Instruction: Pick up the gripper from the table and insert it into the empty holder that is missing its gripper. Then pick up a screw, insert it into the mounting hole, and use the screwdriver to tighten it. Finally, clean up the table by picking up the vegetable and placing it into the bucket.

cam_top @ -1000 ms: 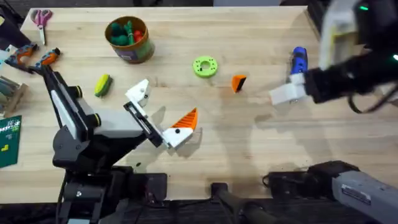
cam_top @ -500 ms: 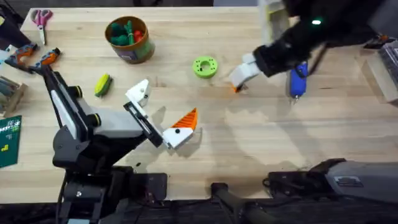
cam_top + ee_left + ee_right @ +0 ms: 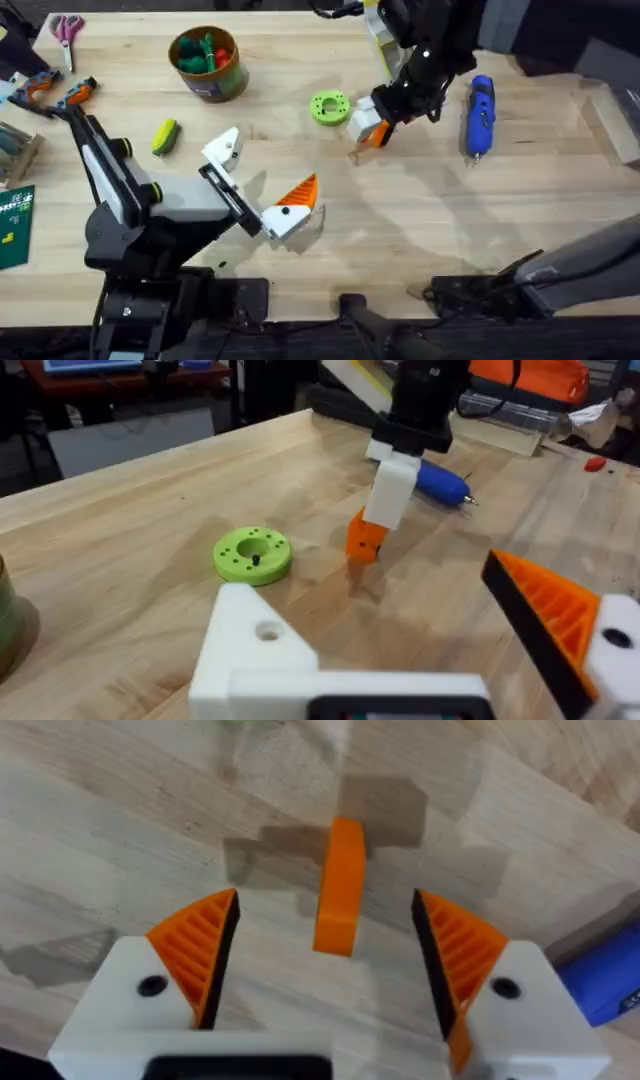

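Orange fingertip gripper (image 3: 340,885) stands on edge on the table (image 3: 420,230), just at 3 o'clock of the green disc (image 3: 329,107). Straddling it, the right gripper (image 3: 328,935) is wide open and holds nothing. The screwdriver (image 3: 479,112) lies farther toward 3 o'clock; bare wood toward 6. The left gripper (image 3: 400,660), open and empty, offers its bare holder (image 3: 255,650).

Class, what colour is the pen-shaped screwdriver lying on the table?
The screwdriver is blue with a thin metal tip; the overhead view shows it best.
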You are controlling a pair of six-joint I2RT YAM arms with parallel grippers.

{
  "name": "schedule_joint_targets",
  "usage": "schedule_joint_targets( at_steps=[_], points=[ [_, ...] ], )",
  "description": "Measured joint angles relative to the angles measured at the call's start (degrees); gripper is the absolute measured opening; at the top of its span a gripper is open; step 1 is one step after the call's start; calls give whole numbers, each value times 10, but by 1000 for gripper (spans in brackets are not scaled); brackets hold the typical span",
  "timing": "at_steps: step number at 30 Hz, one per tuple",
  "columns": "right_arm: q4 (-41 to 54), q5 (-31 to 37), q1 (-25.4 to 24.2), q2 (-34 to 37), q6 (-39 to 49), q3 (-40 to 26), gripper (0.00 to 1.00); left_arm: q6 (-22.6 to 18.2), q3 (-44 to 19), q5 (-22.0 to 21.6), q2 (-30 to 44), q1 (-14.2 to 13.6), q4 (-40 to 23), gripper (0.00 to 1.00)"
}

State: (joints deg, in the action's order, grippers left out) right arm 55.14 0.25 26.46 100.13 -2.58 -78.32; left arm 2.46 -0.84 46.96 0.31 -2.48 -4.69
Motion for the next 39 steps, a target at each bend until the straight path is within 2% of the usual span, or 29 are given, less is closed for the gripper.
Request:
schedule_joint_targets(
  at_steps=[10,13,14,15,17,20,21,30,35,39],
  points=[
    [-4,6,0,3,-2,0,968,0,0,0,0,0,0,994],
    [-3,6,0,7,-4,-1,887,0,0,0,0,0,0,995],
    [-3,6,0,9,-4,-1,830,0,0,0,0,0,0,995],
    [-3,6,0,10,-5,-1,730,0,0,0,0,0,0,994],
    [-3,6,0,11,-7,-1,484,0,0,0,0,0,0,994],
    [-3,6,0,11,-7,-1,61,0,0,0,0,0,0,995],
    [-3,6,0,11,-9,-1,25,0,0,0,0,0,0,994],
    [39,-10,0,11,-9,-14,14,0,0,0,0,0,0,992],
    [77,-72,0,-4,-9,-55,13,0,0,0,0,0,0,994],
    [94,-150,0,-40,-9,-84,13,0,0,0,0,0,0,994]
  ],
)
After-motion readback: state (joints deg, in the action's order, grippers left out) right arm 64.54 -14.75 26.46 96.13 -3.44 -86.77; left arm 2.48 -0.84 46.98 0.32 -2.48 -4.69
